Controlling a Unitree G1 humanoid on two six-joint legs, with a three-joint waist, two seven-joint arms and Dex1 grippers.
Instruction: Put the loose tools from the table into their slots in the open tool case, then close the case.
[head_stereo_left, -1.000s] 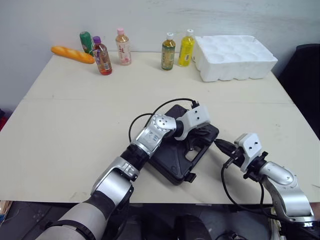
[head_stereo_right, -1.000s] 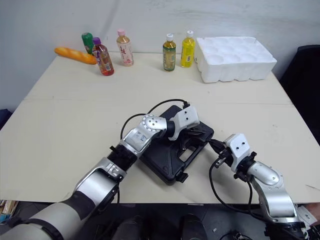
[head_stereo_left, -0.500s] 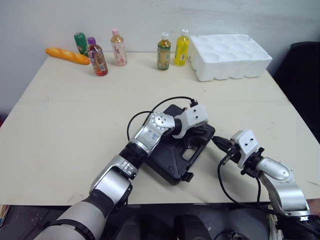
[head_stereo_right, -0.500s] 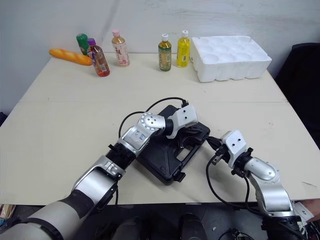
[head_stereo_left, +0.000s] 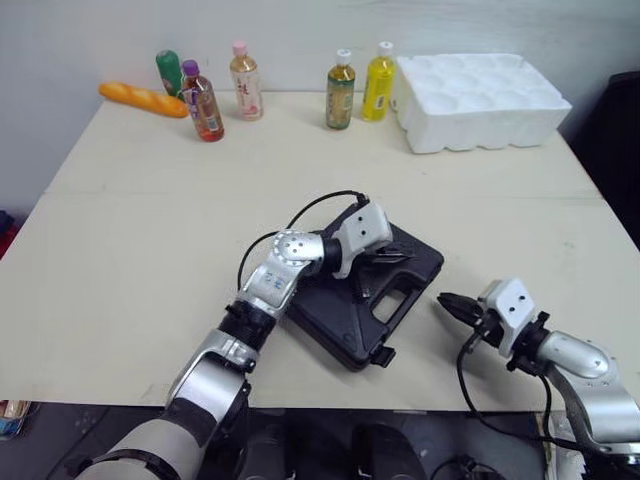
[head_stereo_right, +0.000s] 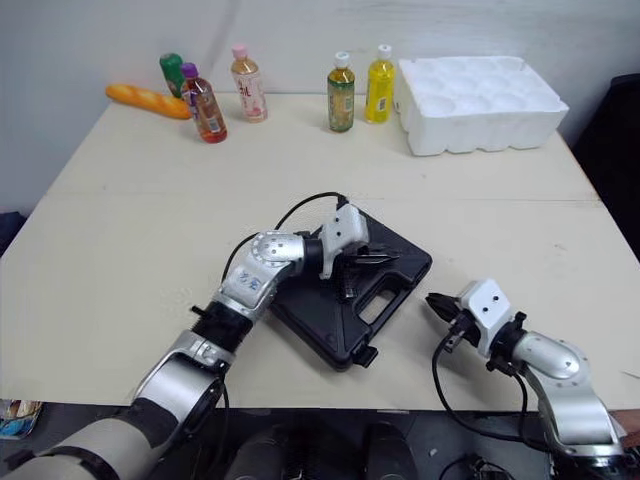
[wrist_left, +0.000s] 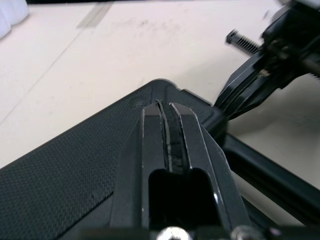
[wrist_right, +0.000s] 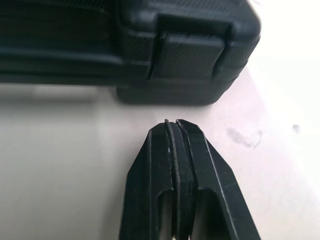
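Note:
The black tool case (head_stereo_left: 335, 318) lies closed near the table's front edge, its handle toward the right. My left gripper (head_stereo_left: 384, 257) is shut with nothing in it and sits low over the lid; in the left wrist view its tip (wrist_left: 168, 107) is at the lid's edge (wrist_left: 75, 170). My right gripper (head_stereo_left: 447, 303) is shut and empty, low over the table just right of the case and apart from it. In the right wrist view its tip (wrist_right: 170, 128) points at a closed latch (wrist_right: 192, 56) on the case's side.
Along the far edge stand several bottles (head_stereo_left: 340, 89), with a bread loaf (head_stereo_left: 142, 100) at the far left and a white foam tray (head_stereo_left: 480, 87) at the far right. The table's front edge runs close in front of the case.
The camera has shifted. My right gripper has drawn back a little from the case's corner. My left gripper has slid back slightly over the lid.

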